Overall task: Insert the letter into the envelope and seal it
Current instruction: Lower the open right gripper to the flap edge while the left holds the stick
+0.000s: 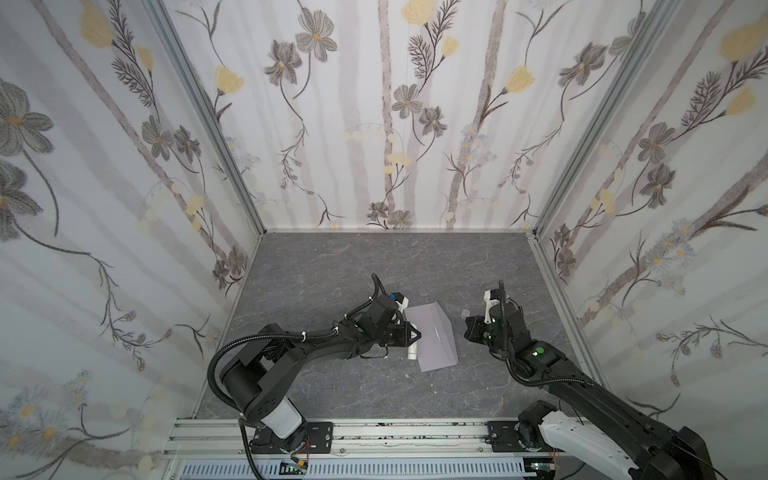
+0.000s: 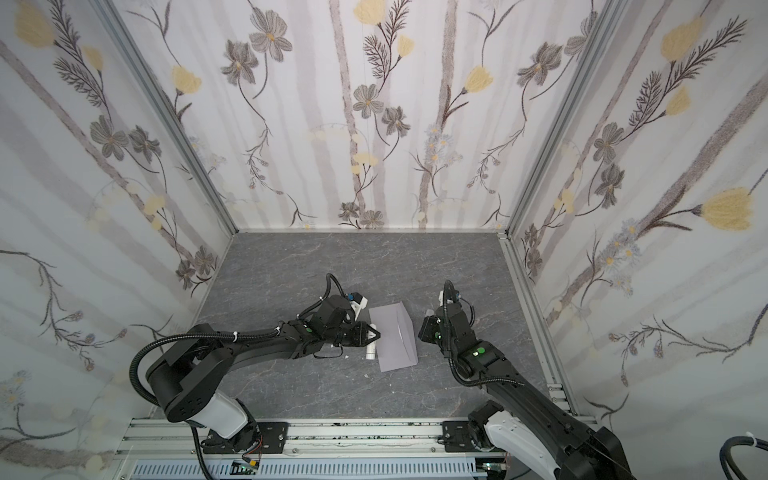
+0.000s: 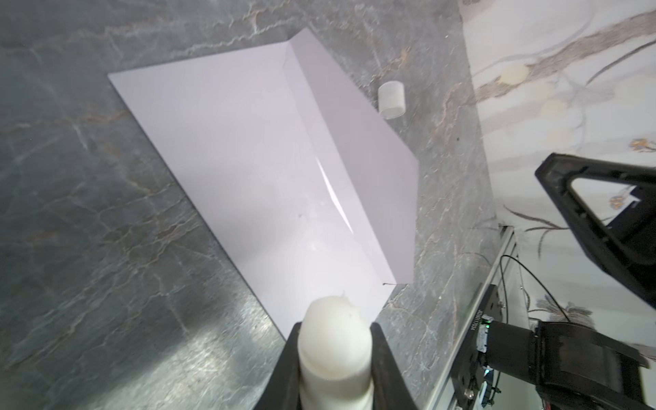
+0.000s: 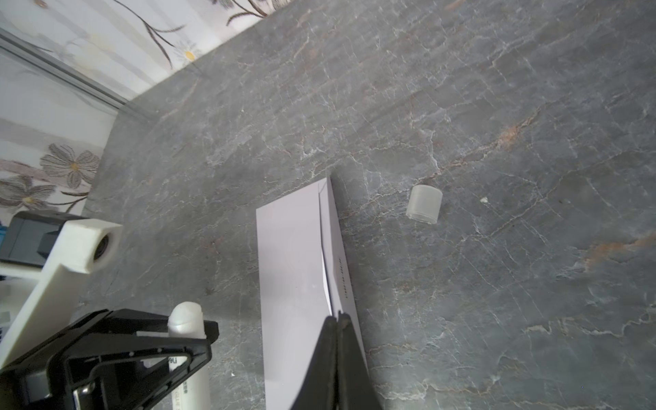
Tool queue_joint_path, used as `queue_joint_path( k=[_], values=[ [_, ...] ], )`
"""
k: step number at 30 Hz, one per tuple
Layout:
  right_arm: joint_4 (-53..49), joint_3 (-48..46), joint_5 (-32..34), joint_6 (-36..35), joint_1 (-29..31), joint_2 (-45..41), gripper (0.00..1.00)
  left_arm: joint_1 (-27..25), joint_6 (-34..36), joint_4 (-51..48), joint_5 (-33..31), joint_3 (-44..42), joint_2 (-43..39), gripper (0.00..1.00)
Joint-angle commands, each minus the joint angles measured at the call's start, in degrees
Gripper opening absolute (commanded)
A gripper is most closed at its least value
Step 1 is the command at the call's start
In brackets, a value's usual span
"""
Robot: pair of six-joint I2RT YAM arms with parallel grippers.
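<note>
Glue stick [image 3: 333, 355] snug in left claw [image 3: 335, 328] at envelope [image 3: 248, 159] edge; right claw [image 4: 337, 319] closed, empty; open tabletop [image 4: 497, 106] beyond.

my left gripper [image 3: 335, 330] is clamped round the glue stick [image 3: 333, 358], arm stretched low toward the middle; my right gripper [image 4: 337, 319] has both fingers pressed together, wrist tipped down

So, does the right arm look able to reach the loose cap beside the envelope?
Probably yes: the cap lies on bare table near the right tool, nothing between; its jaws are shut, though.
</note>
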Motion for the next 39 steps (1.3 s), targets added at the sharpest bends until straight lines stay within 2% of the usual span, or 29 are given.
queue_joint_path(
  k=[1,10,20,30,39],
  values=[
    [4.9,0.0,-3.1,-0.7,-1.7,3.4,0.01,-0.2,1.9,0.2,-2.0,0.4,1.1,0.0],
    [12.1,2.3,-6.6,-1.4,-2.2,17.4,0.0,-0.1,2.5,0.1,-2.3,4.8,8.4,0.0],
    [17.9,1.7,-8.5,1.2,1.3,23.8,0.0,0.8,2.5,-0.4,-2.5,7.1,13.0,0.0],
    [21.3,3.0,-9.4,3.9,5.9,31.6,0.0,1.2,3.1,-1.0,-2.7,7.7,13.4,0.0],
    [23.1,3.3,-9.6,5.7,7.3,36.1,0.0,1.2,3.2,-1.5,-2.7,8.5,13.9,0.0]
  ],
)
